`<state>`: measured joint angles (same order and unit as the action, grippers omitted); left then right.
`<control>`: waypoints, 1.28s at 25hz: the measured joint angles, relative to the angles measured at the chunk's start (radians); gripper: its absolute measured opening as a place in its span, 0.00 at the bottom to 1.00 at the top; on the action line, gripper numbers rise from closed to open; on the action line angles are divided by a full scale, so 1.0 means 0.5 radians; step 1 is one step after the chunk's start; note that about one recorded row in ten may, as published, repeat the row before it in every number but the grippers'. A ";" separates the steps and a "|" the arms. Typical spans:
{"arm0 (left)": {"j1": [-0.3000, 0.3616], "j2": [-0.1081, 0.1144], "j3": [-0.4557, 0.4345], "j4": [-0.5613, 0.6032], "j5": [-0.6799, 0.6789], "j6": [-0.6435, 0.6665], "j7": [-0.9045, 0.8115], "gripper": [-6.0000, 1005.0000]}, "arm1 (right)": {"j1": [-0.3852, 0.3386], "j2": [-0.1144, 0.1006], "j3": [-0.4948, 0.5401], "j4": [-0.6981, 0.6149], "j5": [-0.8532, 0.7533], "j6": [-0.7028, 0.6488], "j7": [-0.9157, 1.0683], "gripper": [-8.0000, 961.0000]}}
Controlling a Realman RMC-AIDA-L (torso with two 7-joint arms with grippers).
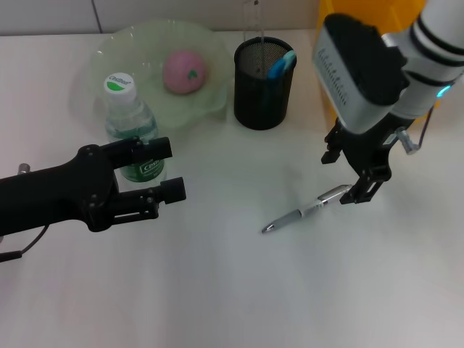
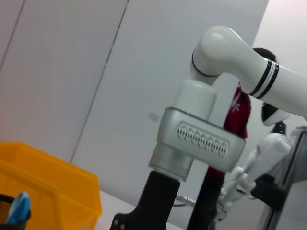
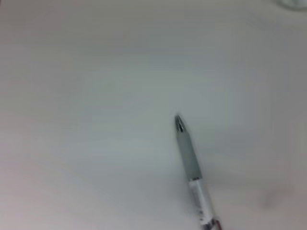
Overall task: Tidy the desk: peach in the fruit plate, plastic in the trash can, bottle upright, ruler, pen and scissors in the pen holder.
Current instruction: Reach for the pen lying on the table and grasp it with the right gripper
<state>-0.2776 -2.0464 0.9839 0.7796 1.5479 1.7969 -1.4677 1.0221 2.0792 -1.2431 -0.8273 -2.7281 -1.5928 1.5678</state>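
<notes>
Right now the pen lies flat on the white bench, and its rear, clipped end sits between the spread fingers of the right end effector, which hangs over it a little above the bench surface. From that end effector the barrel runs away toward about 8 o'clock in the head view, so the long axis goes from 2 o'clock at the clip to 8 o'clock at the tip. The right wrist view shows the same pen with its metal tip pointing away from the camera and nothing else near it.

The right arm is plainly the nearer one. The left end effector hovers well apart at 9 o'clock of the pen, fingers spread and empty, just in front of the upright bottle.

The pen holder stands at about 11 o'clock from the pen, beside the fruit plate that already carries the peach. A grip would fall near the pen's tail, so I judge it may hang tip-down when lifted.
</notes>
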 joint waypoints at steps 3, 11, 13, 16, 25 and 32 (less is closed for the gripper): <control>0.015 -0.015 -0.033 -0.008 0.000 -0.004 0.011 0.79 | 0.067 0.006 -0.046 0.132 -0.008 0.108 -0.102 0.76; 0.016 -0.038 -0.043 -0.037 -0.006 -0.037 0.024 0.80 | 0.104 0.024 -0.179 0.296 0.007 0.242 -0.266 0.76; 0.009 -0.037 -0.043 -0.057 -0.012 -0.046 0.024 0.80 | 0.103 0.024 -0.197 0.307 0.018 0.252 -0.290 0.72; 0.001 -0.037 -0.044 -0.069 -0.016 -0.070 0.025 0.80 | 0.095 0.024 -0.218 0.317 0.041 0.268 -0.320 0.60; -0.022 -0.042 -0.038 -0.076 -0.016 -0.091 0.026 0.80 | 0.090 0.026 -0.363 0.406 0.127 0.392 -0.353 0.45; -0.037 -0.048 -0.030 -0.090 -0.021 -0.094 0.017 0.80 | 0.094 0.026 -0.369 0.418 0.132 0.407 -0.375 0.40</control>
<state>-0.2959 -2.0706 0.9689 0.7346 1.5374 1.7498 -1.4590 1.0692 2.0923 -1.4276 -0.6182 -2.6621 -1.3894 1.3802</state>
